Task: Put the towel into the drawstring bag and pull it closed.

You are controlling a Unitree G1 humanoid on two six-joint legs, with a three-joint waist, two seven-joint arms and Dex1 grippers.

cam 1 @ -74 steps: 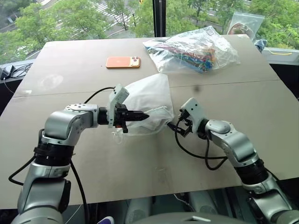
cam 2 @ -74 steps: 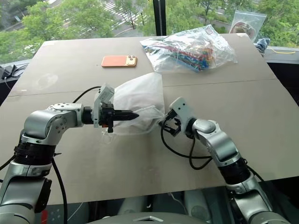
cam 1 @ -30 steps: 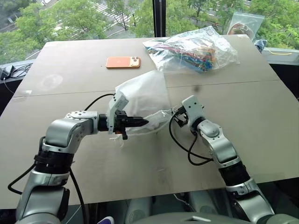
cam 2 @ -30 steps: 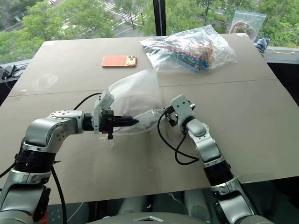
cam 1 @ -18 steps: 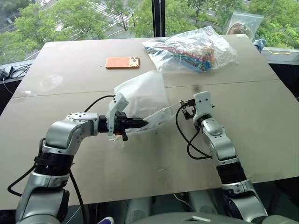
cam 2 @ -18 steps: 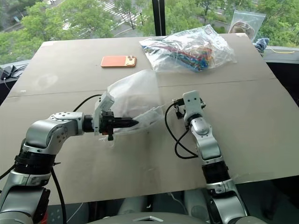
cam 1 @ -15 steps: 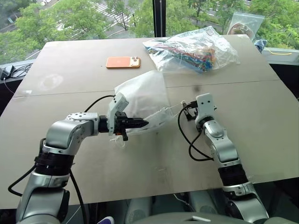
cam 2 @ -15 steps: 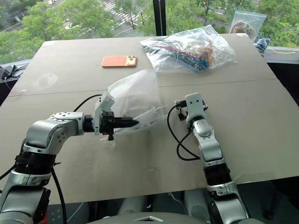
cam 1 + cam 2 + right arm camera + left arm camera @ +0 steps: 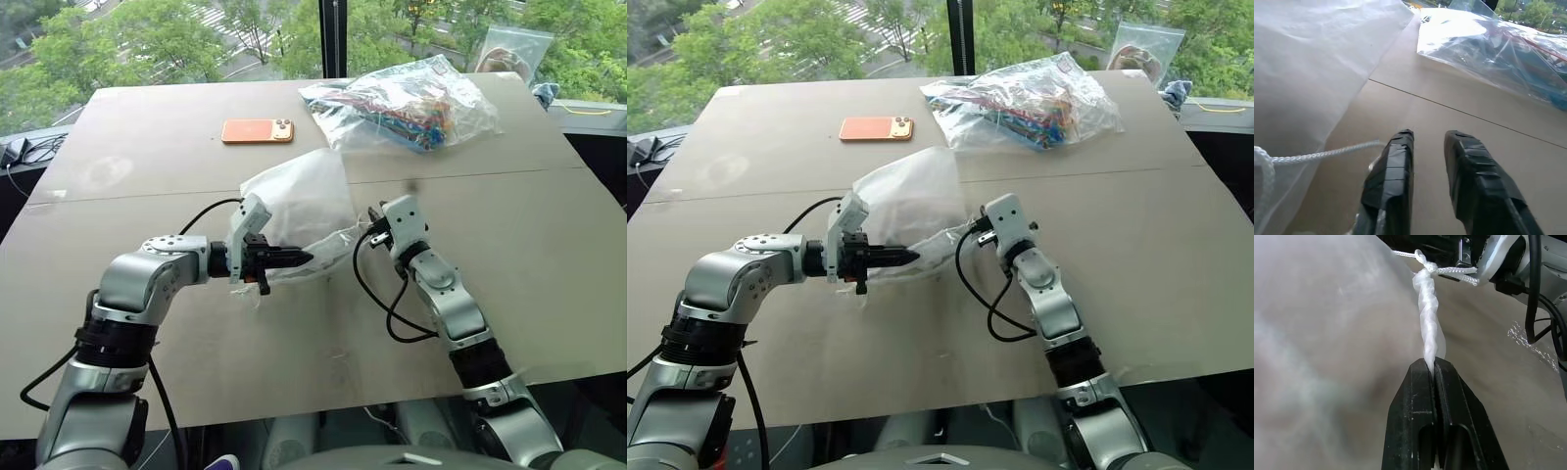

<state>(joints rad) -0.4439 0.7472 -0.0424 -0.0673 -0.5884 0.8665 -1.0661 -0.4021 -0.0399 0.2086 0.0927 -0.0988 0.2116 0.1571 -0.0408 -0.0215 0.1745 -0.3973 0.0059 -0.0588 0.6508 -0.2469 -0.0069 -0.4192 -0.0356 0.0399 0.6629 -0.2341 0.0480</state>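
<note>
Daylight enters through the window (image 9: 147, 39) behind the bench (image 9: 147, 137) and lights the scene evenly. Shadows are soft and faint. In the left wrist view the drawstring bag (image 9: 1312, 333) is near and out of focus.

The drawstring bag (image 9: 299, 201) is white and see-through, with a white cord (image 9: 1449, 271). The table (image 9: 147, 157) is plain brown. A phone (image 9: 258, 130) is orange. A clear plastic bag (image 9: 411, 98) holds many-coloured things. Both grippers have black fingers (image 9: 1393, 176).
</note>
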